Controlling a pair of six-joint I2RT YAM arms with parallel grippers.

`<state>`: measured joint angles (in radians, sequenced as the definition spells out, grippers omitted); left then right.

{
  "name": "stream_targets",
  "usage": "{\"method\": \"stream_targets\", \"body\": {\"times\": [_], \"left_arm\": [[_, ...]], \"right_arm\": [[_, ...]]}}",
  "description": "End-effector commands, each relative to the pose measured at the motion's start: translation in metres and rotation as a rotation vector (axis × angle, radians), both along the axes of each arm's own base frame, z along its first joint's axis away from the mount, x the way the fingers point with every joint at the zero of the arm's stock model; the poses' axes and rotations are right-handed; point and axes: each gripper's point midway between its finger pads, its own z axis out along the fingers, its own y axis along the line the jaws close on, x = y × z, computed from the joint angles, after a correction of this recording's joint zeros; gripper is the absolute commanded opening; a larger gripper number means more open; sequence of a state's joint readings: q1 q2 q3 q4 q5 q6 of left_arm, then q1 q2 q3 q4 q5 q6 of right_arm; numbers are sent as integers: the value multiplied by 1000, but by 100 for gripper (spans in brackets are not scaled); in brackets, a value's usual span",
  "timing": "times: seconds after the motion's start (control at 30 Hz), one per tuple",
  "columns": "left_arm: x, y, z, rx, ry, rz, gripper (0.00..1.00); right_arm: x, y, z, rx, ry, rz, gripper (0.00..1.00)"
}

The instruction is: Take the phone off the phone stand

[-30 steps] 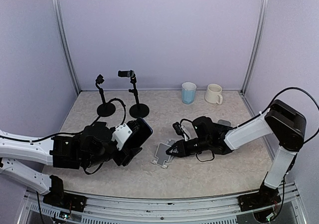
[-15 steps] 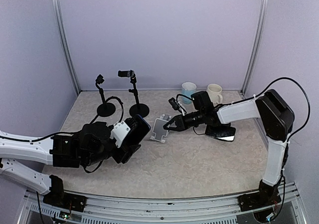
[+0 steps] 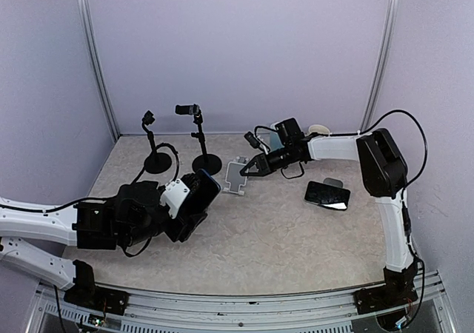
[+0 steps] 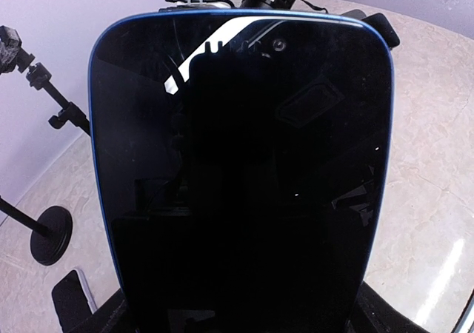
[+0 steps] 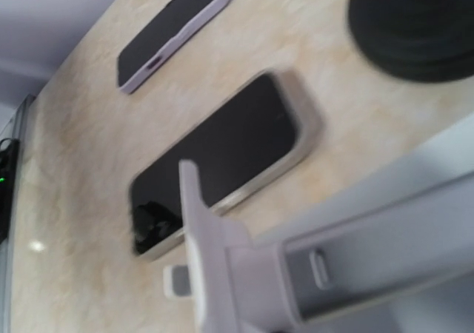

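My left gripper (image 3: 194, 200) is shut on a phone (image 3: 204, 187) with a dark screen and a blue edge, held above the table's left middle. That phone (image 4: 244, 170) fills the left wrist view and hides the fingers. My right gripper (image 3: 250, 169) is shut on the light grey phone stand (image 3: 235, 177) and holds it up off the table, right of the phone and apart from it. The stand (image 5: 348, 266) is empty and blurred in the foreground of the right wrist view.
Another dark phone (image 3: 326, 194) lies at the right. Two black tripod stands (image 3: 155, 159) (image 3: 205, 160) are at the back left. A white mug (image 3: 320, 129) is behind my right arm. Two more phones (image 5: 222, 155) (image 5: 174, 33) lie on the table.
My right gripper has lifted the grey stand off the table and carried it toward the back. My left gripper with the phone has barely moved.
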<state>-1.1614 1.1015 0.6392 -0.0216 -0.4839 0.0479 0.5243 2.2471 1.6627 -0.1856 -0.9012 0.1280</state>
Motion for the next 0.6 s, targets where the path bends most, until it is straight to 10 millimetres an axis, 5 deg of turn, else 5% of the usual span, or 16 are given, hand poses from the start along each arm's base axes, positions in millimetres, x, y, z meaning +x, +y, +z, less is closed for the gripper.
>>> {"method": "stream_targets", "body": {"times": [0.0,0.27,0.57], "left_arm": [[3,-1,21,-106,-29,14,45],[5,-5,21,-118,-28,12,45],[6,-9,17,-127,-11,12,45]], "right_arm": [[29,-19,-12,-25,12,-10,0],[77,-31,-21,-46,-41,-60,0],[104,-30,-33,-30,-32,-81,0]]}}
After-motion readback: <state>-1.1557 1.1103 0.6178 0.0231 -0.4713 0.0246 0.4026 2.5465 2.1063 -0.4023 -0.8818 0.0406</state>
